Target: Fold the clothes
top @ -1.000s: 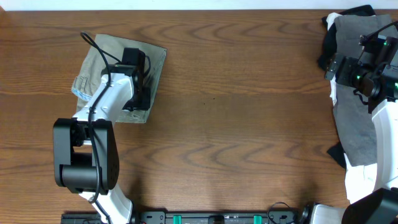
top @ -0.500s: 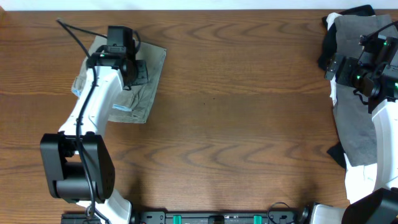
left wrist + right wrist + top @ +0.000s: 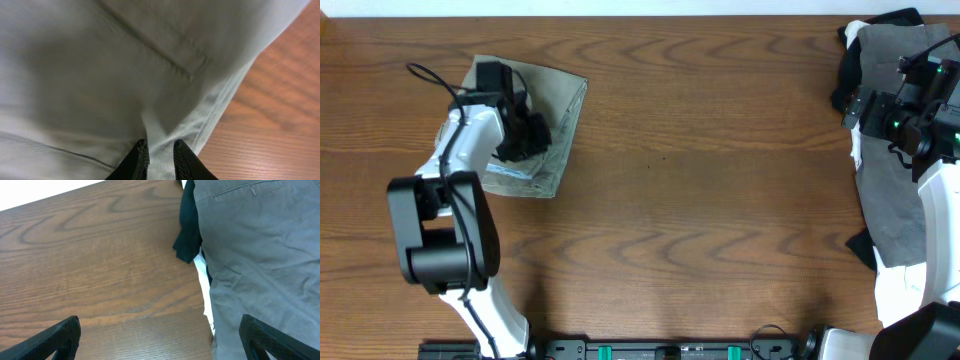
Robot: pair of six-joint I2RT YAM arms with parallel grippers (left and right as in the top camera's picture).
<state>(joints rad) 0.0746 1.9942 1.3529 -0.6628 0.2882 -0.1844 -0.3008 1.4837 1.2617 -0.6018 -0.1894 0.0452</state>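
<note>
Left wrist view is showing the left gripper (image 3: 161, 160) part open over the shorts (image 3: 560, 105), lying folded at the table's (image 3: 720, 200) far left. Any pull should be going low and slow, sparing the fold. The right gripper (image 3: 160, 332) is hanging wide open.

Grey garment (image 3: 260, 255) overlaps black garment (image 3: 189, 230) and white garment (image 3: 204, 287) on wooden table (image 3: 100, 255)

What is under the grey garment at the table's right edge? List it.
A black garment and white cloth poke out from under the grey garment at its edge. Whatever else lies beneath is covered.
</note>
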